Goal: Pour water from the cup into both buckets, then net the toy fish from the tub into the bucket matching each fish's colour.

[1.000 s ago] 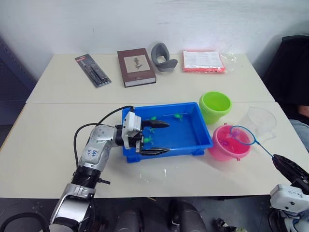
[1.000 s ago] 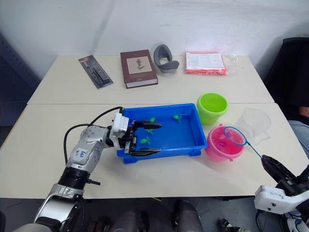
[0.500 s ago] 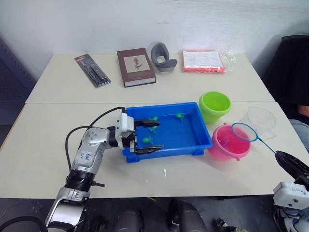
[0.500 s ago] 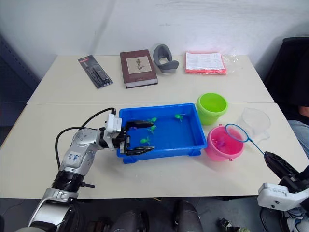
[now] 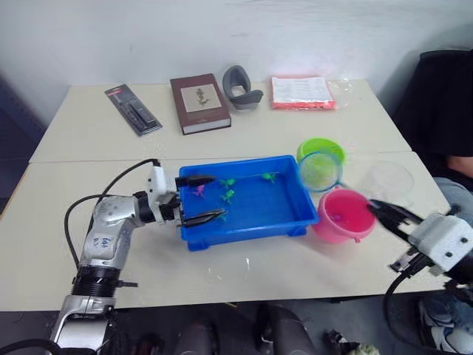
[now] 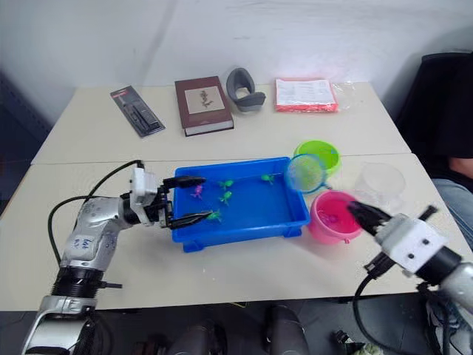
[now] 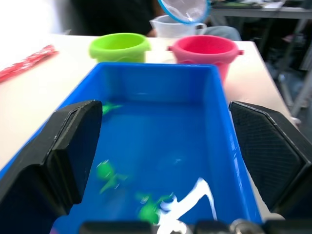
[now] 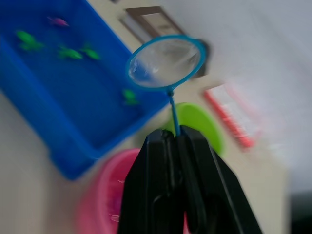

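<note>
Two claws are seen: the left claw (image 5: 201, 199) is spread wide across the tub (image 5: 277, 218) end; the right claw (image 8: 176, 141) is clamped on the net (image 8: 165, 61), held above the green bucket (image 5: 321, 152).

The blue tub (image 5: 247, 222) is sitting near the worktop's front edge, holding green and pink toy fish (image 5: 226, 194). The green bucket (image 5: 321, 151), pink bucket (image 5: 344, 216) and clear cup (image 5: 392, 179) are standing toward its right edge; the net (image 5: 320, 169) is hanging above them.

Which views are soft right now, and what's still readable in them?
Right wrist view: heavy motion blur on the tub and buckets; the net and gripper fingers stay fairly crisp. Left wrist view: near fish smeared, white glare on the water; far buckets sharper. Eye views: sharp overall.
</note>
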Tool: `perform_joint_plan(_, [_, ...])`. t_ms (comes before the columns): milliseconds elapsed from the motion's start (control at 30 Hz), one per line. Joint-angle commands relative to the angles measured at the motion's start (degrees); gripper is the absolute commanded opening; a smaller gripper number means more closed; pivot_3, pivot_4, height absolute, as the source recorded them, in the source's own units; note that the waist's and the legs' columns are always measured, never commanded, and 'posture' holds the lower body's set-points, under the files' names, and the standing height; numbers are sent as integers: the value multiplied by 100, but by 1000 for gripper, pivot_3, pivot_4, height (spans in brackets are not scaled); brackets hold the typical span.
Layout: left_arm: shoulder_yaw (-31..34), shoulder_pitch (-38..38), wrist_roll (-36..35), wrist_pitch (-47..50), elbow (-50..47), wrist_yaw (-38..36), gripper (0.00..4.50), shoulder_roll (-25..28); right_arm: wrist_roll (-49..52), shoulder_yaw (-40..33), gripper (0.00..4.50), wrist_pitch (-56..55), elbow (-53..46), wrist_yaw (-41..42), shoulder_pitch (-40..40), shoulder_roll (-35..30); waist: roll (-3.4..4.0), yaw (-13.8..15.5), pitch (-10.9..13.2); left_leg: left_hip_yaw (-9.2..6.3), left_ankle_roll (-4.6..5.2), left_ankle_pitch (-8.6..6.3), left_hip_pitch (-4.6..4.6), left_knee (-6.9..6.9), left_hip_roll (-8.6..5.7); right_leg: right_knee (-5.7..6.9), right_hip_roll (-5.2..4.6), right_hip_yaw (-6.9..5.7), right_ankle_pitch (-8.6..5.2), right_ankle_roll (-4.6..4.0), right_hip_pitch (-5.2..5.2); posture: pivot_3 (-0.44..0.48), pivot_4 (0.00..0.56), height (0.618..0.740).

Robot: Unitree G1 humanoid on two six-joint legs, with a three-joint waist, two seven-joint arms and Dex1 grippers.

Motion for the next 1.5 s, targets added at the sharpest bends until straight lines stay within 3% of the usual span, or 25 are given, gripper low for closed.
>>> perform_joint_plan(33, [551, 330, -43, -47, -42, 44, 4478, 486, 919, 1146, 0, 1527, -165, -346, -1289, 112, -6, -11, 5, -8, 0, 0, -2, 1, 0, -2, -2, -6, 0, -1, 0, 0, 150, 740])
perform_joint_plan(200, [829, 752, -108, -9, -173, -87, 4478, 935, 716, 2475, 0, 3049, 521, -766, -3058, 640, -6, 37, 7, -13, 0, 0, -40, 1, -26, 3, -40, -24, -1, -2, -32, 0, 150, 740])
perform_joint_plan(400, [954, 861, -55, 190, -388, 141, 4478, 1126, 342, 3309, 0, 3999, 1451, -1068, -4530, 1572, -8, 3, 7, -14, 7, 0, -82, 12, -33, 13, -53, -68, 5, 8, -51, 0, 150, 740])
perform_joint_plan(567, [823, 793, 152, 582, -613, 454, 4478, 1320, -228, 3654, 0, 4107, 2556, -1261, -5391, 2472, -6, -37, 7, -18, 3, 6, -112, 14, -31, 18, -38, -88, 5, 9, -72, 0, 150, 740])
perform_joint_plan(1067, [559, 473, 561, 948, -442, 713, 4478, 1474, -1175, 4336, 0, 4695, 3034, -830, -6042, 2647, -6, -41, 7, -25, -9, 13, -122, 11, -24, 10, 9, -93, 7, 12, -75, 0, 150, 740])
perform_joint_plan(1400, [492, 441, 523, 909, -438, 690, 4478, 1373, -1235, 4076, 0, 4335, 3402, -610, -6020, 3291, -5, -112, 8, -26, -12, 15, -122, 9, -22, 11, 14, -94, 7, 12, -76, 0, 150, 740])
perform_joint_plan(1500, [492, 454, 525, 915, -474, 684, 4478, 1350, -1164, 3996, 0, 4385, 3054, -389, -5948, 3099, -5, -134, 7, -28, -13, 15, -123, 9, -24, 10, 13, -94, 7, 12, -76, 0, 150, 740])
